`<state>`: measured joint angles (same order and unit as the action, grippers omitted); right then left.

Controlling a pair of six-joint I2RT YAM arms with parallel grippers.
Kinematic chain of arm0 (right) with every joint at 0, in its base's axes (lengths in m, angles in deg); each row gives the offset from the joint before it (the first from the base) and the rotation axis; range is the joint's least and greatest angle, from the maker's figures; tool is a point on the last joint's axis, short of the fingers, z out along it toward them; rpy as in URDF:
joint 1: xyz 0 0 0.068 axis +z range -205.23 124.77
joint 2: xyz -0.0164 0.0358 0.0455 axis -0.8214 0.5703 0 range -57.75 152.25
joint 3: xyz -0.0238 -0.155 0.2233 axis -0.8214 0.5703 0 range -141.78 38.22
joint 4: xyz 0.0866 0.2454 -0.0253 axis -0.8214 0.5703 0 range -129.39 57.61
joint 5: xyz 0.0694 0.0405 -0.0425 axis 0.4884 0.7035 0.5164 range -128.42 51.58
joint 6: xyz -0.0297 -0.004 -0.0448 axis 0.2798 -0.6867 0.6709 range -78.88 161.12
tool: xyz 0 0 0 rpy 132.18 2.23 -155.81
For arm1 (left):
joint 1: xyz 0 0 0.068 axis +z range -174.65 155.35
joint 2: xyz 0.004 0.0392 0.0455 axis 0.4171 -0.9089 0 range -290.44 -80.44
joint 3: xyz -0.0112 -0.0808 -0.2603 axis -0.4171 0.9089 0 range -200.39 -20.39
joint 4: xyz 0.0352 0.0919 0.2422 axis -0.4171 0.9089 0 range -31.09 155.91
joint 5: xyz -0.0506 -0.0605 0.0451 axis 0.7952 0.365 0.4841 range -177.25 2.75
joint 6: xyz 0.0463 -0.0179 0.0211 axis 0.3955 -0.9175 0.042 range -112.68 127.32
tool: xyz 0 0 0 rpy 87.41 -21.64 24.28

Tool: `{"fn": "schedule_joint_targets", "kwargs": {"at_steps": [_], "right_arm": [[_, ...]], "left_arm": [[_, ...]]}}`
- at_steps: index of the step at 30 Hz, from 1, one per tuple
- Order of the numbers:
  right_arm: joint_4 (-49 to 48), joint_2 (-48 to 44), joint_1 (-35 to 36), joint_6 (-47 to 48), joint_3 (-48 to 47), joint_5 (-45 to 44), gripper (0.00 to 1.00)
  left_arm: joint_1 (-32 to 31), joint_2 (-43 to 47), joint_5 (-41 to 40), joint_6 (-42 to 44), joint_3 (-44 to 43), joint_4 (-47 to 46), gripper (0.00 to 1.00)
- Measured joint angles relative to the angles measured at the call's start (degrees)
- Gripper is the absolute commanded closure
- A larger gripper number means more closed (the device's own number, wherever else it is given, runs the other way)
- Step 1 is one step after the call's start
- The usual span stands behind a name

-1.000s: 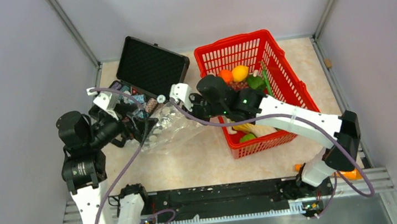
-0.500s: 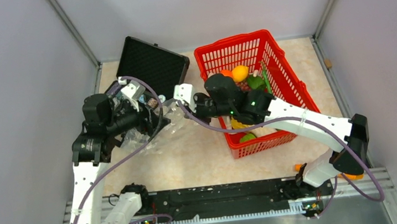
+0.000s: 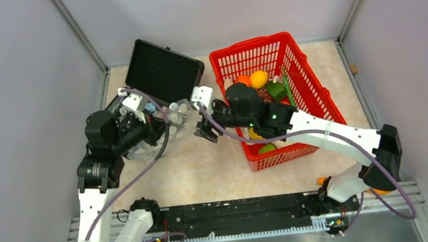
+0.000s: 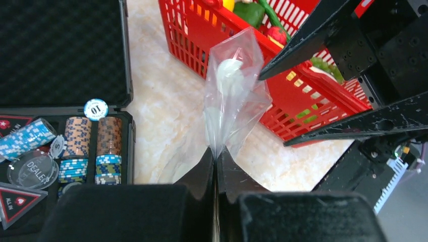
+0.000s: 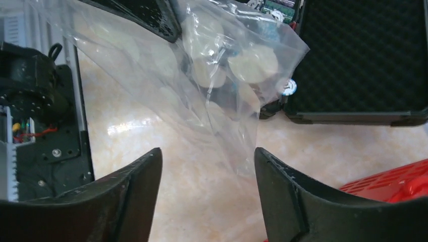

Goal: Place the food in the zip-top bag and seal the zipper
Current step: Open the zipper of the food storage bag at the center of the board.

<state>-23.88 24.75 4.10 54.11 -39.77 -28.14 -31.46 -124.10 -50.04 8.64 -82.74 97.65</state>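
The clear zip-top bag (image 4: 237, 101) hangs pinched at its near corner in my left gripper (image 4: 217, 155), which is shut on it. White dots show on the bag. From above, the bag (image 3: 180, 118) is bunched beside the left gripper (image 3: 162, 123), in front of the black case. My right gripper (image 3: 207, 132) stands open just right of the bag. In its own view the right gripper (image 5: 207, 154) has only the bag's (image 5: 202, 80) loose lower edge between its fingers. The orange (image 3: 244, 82), lemon (image 3: 259, 78) and green pepper (image 3: 276, 88) lie in the basket. I cannot make out the zipper.
The red mesh basket (image 3: 311, 96) stands at the right middle, with the right arm stretched across it. An open black case (image 3: 164, 72) holding poker chips (image 4: 75, 146) sits at the back left. An orange object (image 3: 379, 188) lies by the right arm's base.
My left arm swung in to the bag and its gripper shut on it. The right gripper let go of the bag and opened, now standing just apart from it.
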Motion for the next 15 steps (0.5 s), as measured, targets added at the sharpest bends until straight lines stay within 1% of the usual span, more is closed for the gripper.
{"fn": "schedule_joint_targets", "kwargs": {"at_steps": [4, 9, 12, 15], "right_arm": [[-5.6, -4.5, 0.0, -4.9, 5.9, -2.6, 0.2], [-13.4, -14.6, -1.5, -13.9, 14.3, -8.7, 0.19], [-17.9, -21.5, -4.4, -19.9, 18.9, -9.8, 0.19], [-20.6, -26.0, -5.9, -24.3, 21.1, -9.4, 0.18]], "left_arm": [[0.0, 3.9, -2.6, -5.6, 2.2, -4.5, 1.0], [0.0, 7.5, -3.2, -14.0, 2.4, -11.9, 1.0], [0.0, 7.9, -2.3, -19.0, 0.9, -15.6, 1.0], [0.0, 8.1, -2.1, -23.1, 0.4, -18.9, 1.0]]}}
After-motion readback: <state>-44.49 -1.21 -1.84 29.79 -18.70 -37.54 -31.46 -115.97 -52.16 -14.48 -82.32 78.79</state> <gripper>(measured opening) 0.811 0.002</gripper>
